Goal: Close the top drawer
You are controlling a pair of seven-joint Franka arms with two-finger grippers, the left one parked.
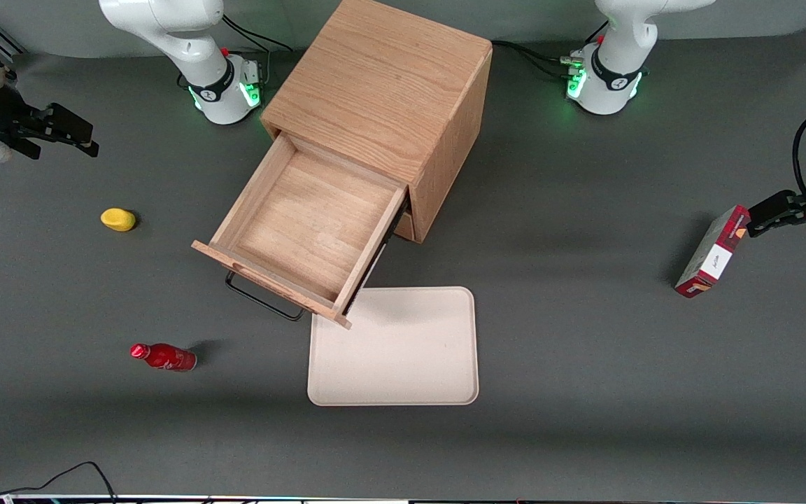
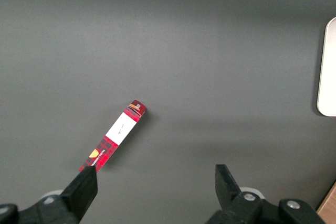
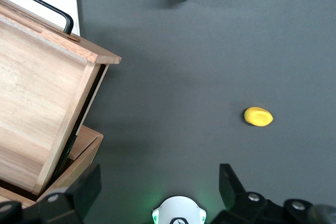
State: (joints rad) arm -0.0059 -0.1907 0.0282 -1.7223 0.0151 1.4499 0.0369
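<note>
Top drawer (image 1: 305, 227) out (apparently empty) above tray (image 1: 403, 357); gripper (image 1: 71, 136) far off, fingers (image 3: 84, 190) wide.

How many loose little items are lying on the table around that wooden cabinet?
4: a yellow object and a red bottle toward the working arm's end, a beige tray in front of the open top drawer, and a red box toward the parked arm's end. The end effector hovers above the yellow object's end, fingers open.

One cabinet (image 1: 389, 91), one tray (image 1: 403, 357), one bottle (image 1: 165, 357).
</note>
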